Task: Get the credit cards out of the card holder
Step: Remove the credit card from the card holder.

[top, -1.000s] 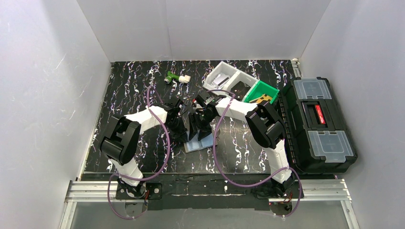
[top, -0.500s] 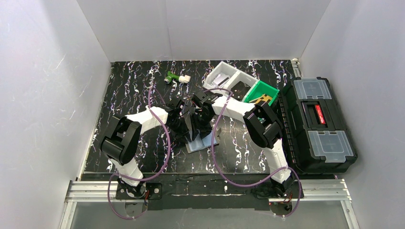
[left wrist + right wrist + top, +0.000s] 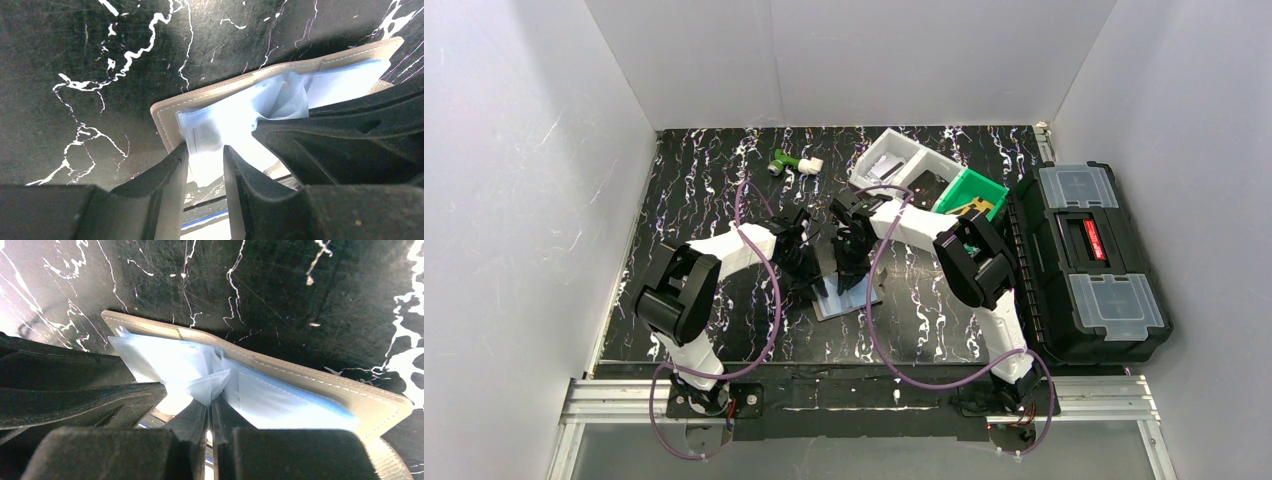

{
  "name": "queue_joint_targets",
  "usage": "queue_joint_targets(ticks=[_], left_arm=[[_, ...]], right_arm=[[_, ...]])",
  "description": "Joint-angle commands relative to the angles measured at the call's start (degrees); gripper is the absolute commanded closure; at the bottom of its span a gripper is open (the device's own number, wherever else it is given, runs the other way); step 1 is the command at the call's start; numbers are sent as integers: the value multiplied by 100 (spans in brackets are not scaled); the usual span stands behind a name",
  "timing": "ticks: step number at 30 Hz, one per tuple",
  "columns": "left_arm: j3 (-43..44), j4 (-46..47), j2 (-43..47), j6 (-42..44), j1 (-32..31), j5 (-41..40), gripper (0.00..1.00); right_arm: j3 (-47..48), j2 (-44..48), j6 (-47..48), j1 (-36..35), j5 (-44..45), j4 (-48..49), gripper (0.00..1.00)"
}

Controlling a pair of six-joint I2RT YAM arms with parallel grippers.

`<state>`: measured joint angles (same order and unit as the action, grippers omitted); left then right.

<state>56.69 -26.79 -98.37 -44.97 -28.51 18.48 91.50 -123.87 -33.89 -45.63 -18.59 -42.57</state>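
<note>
Centre frame, the right tool (image 3: 211, 403) is moving in, clenching a sleeve (image 3: 207, 384) of the card holder (image 3: 305, 379). Extraction is probably beginning. The left tool (image 3: 205, 150) is straddling the holder's edge, grip impossible to tell.

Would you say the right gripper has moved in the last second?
Yes: the right gripper, shut on the card holder, shifted slightly left, away from the green bin.

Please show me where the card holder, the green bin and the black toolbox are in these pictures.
card holder (image 3: 310, 379): right wrist view, on its stitched outer edge.
green bin (image 3: 982, 185): top external view, on its green wall.
black toolbox (image 3: 1089, 262): top external view, on the middle of its lid.
</note>
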Motion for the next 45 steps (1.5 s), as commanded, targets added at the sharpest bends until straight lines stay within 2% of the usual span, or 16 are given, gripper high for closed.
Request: queue_joint_targets(ticks=[1, 7, 15, 16, 26, 31, 36, 38, 45], left_arm=[[-21, 45, -41, 132, -216, 115, 69], [22, -336, 306, 275, -217, -312, 69], [166, -641, 585, 437, -216, -546, 75], [214, -652, 503, 459, -216, -460, 77], [253, -467, 490, 485, -216, -254, 82], [298, -129, 246, 478, -221, -10, 85], [438, -125, -209, 462, -225, -100, 89], [480, -167, -401, 436, -225, -135, 92], [371, -170, -447, 285, -224, -280, 96]], right_arm=[[-394, -463, 119, 48, 417, 357, 93], [-599, -436, 106, 178, 216, 544, 95], [-685, -494, 88, 254, -60, 719, 96], [-689, -525, 67, 273, -149, 771, 96], [-746, -542, 46, 325, -307, 848, 97], [-779, -408, 25, 343, -467, 958, 97], [-766, -228, 1, 379, -649, 1036, 96], [-745, -115, -4, 392, -742, 1050, 93], [-651, 631, -18, 397, -644, 892, 60]])
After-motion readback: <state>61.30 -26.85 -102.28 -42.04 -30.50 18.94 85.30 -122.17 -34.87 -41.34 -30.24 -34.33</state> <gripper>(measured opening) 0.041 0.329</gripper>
